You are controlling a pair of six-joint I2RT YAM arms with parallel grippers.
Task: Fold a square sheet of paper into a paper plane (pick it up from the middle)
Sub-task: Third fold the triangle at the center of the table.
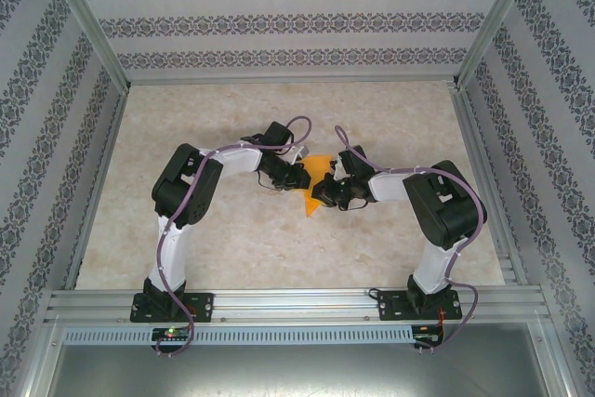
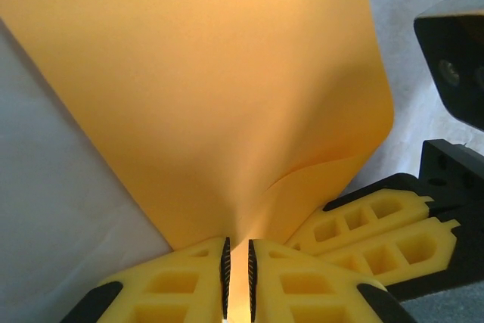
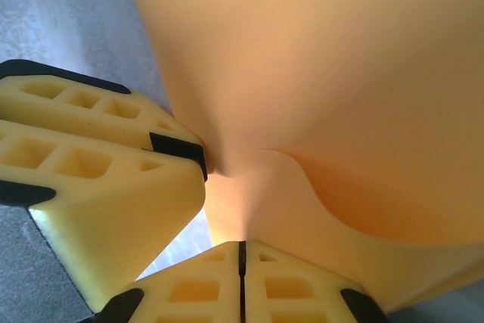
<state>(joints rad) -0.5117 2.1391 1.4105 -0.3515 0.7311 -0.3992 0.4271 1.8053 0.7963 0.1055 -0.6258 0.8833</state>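
The square sheet of paper [image 1: 317,170] is bright orange and rests on the table between my two grippers, bent and curved rather than flat. My left gripper [image 1: 299,175] holds it from the left; in the left wrist view the sheet [image 2: 212,96] runs down into the narrow slit between that gripper's [image 2: 238,246] pads. My right gripper [image 1: 323,194] holds it from the right, its jaws [image 3: 242,246] pressed together on the sheet's [image 3: 340,73] lower edge. The right fingers [image 2: 378,221] and the left fingers [image 3: 98,187] nearly touch each other.
The beige marbled table top [image 1: 232,239] lies inside an aluminium frame [image 1: 297,304] with patterned walls [image 1: 279,25] on three sides. Both arms bend inward and meet at the table's middle.
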